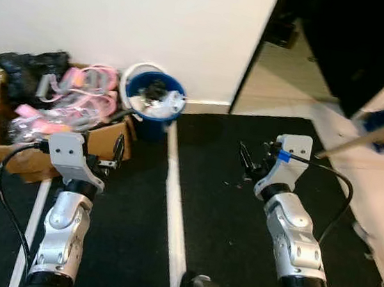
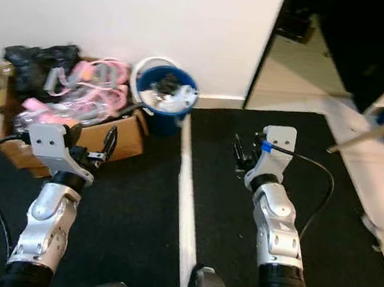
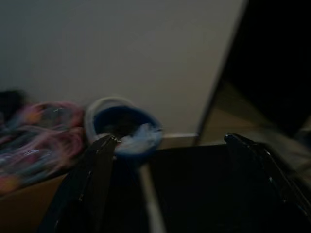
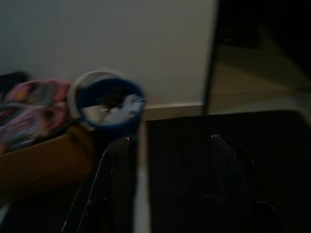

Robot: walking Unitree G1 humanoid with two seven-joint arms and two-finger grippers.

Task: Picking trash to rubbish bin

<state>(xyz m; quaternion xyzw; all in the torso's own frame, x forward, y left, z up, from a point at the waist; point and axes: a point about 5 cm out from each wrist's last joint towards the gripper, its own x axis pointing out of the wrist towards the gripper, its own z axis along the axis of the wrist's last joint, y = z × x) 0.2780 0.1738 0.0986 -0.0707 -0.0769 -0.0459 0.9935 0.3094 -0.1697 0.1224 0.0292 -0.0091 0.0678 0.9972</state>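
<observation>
Blue plastic forms the rubbish bin [image 1: 152,103], which stands on the floor against the white wall [image 1: 123,16], at the far end of the pale floor strip [image 1: 174,204] that divides the black carpet [image 1: 225,217]. White crumpled trash [image 1: 160,102] and some darker scraps lie inside the bin, and a white rim or liner shows along its back and left edge. Just to the bin's left sits an open cardboard box [image 1: 101,143], its near corner close to the bin's side; pink cables or straps [image 1: 89,92] and dark items [image 1: 29,71] are heaped in it. The left gripper [image 1: 116,154] is held above the carpet in front of the box, fingers spread wide in the left wrist view with nothing between them. The right gripper [image 1: 249,163] is held over the carpet on the other side of the strip, well apart from the bin; in the right wrist view its two fingers stand parted and hold nothing. Both wrist views look towards the bin and are dim and blurred. At far right a pale floor adjoins the carpet, where a blue object [image 1: 383,128] shows behind a long pale pole; detail there cannot be made out. A dark doorway [image 1: 345,36] opens beyond the wall.
</observation>
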